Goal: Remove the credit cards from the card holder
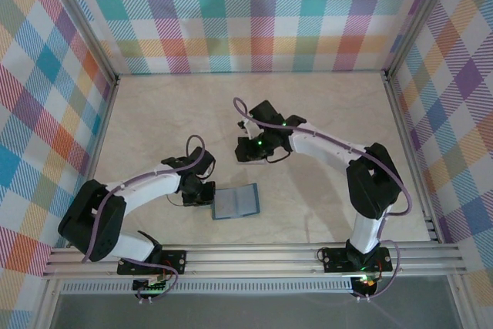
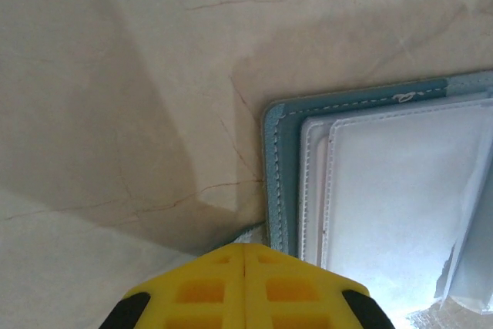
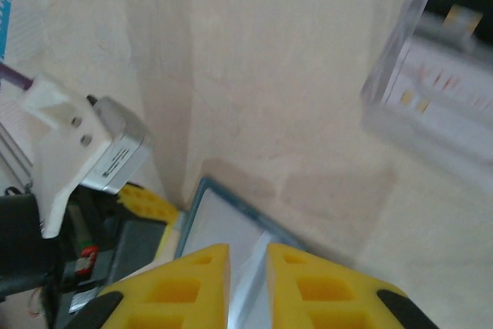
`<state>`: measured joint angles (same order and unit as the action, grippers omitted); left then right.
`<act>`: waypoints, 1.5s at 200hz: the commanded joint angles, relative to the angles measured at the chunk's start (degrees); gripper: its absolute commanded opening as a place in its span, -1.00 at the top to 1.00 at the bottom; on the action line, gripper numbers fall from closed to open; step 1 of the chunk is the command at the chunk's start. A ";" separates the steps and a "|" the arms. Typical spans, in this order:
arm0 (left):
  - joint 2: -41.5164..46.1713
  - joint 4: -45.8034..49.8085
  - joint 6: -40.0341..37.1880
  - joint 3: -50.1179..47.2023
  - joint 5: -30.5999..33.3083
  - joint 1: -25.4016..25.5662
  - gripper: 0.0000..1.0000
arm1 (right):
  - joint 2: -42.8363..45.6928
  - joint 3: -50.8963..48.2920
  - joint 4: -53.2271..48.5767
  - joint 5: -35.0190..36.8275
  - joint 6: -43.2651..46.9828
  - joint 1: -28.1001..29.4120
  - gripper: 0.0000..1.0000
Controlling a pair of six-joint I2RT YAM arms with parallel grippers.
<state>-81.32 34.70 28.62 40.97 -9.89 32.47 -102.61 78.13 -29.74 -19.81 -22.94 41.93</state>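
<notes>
We see the card holder (image 1: 235,202) lying open and flat on the desk (image 1: 323,113), near the front edge and roughly midway between the two arms. Its teal rim frames pale stitched pockets, and we cannot tell any card apart from them. The left pincer (image 2: 245,256) sits low at the holder's left edge with its yellow pads pressed together. A teal sliver shows right at their tips, though we cannot say whether it is pinched. The right pincer (image 3: 247,256) hangs farther back and slightly right of the holder, tilted toward it. Its fingers are a narrow gap apart, and we make out nothing gripped between them.
</notes>
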 commanded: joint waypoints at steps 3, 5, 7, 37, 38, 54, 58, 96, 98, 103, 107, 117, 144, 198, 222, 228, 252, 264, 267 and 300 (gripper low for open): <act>-2.19 -1.39 -1.44 -0.62 -1.31 -0.92 0.88 | 1.80 -2.14 0.89 -3.53 -9.35 1.01 0.58; -2.42 -1.39 -1.57 -0.63 -1.37 -0.92 0.88 | 1.73 -2.29 0.79 -3.73 -9.57 1.08 0.58; -2.61 -1.39 -1.64 -0.69 -1.32 -0.92 0.88 | 1.69 -2.39 0.70 -3.94 -9.75 1.12 0.58; -3.77 -1.95 -2.01 -1.46 -1.45 -0.89 0.89 | 1.47 -3.84 -0.36 -4.95 -11.84 2.44 0.60; -3.76 -1.98 -2.00 -1.48 -1.45 -0.90 0.89 | 1.46 -3.94 -0.29 -5.05 -11.98 2.49 0.60; -4.10 -2.26 -2.23 -2.10 -1.53 -0.92 0.89 | 1.62 -5.24 1.15 -7.04 -13.45 3.77 0.60; -4.20 -2.31 -2.26 -2.29 -1.54 -0.92 0.90 | 1.70 -5.58 1.48 -7.39 -13.87 4.08 0.60; -3.59 -4.51 -1.71 -4.46 -4.25 -0.93 0.90 | 2.24 -8.91 4.54 -8.51 -18.51 7.73 0.60; -3.41 -4.61 -1.61 -4.55 -4.37 -0.92 0.90 | 2.21 -9.01 4.65 -8.63 -18.76 7.88 0.61; -3.14 -4.76 -1.41 -4.79 -4.99 -0.92 0.90 | 2.04 -9.26 4.94 -8.86 -19.33 8.24 0.62; -2.87 -4.82 -1.33 -4.98 -5.36 -0.92 0.90 | 1.94 -9.43 5.22 -9.05 -19.79 8.60 0.62; -2.06 -5.27 -1.06 -5.43 -6.24 -0.92 0.90 | 1.46 -9.72 5.64 -9.21 -20.98 9.40 0.65; -0.04 -7.00 -0.16 -7.15 -7.86 -0.92 0.90 | -0.79 -9.49 6.01 -9.27 -23.03 11.56 0.75; 0.71 -7.34 -0.06 -7.84 -8.48 -0.93 0.90 | -6.35 -6.49 6.72 -8.77 -24.72 14.56 0.82; 1.24 -7.22 -0.05 -8.11 -8.52 -0.99 0.90 | -8.62 -4.93 6.27 -8.19 -24.87 15.00 0.82; 1.24 -7.18 -0.10 -8.12 -8.50 -0.92 0.90 | -9.11 -4.68 6.19 -7.99 -24.94 15.11 0.82; 1.49 -7.36 0.03 -8.19 -8.92 -0.96 0.90 | -10.82 -3.39 5.78 -7.09 -24.96 15.47 0.76; 1.71 -7.19 0.11 -8.27 -8.88 -0.92 0.90 | -11.74 -2.90 5.24 -6.21 -25.19 15.55 0.74; 1.78 -7.18 0.11 -8.30 -8.91 -0.98 0.90 | -11.88 -2.82 5.06 -5.95 -25.29 15.59 0.74; 1.90 -7.41 0.19 -8.63 -9.04 -1.05 0.90 | -13.05 -1.67 0.15 -1.39 -25.24 16.12 0.62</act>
<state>-78.43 25.58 28.27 34.63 -16.25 31.18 -114.56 74.74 -24.53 -25.02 -47.66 57.28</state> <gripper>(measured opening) 0.051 0.167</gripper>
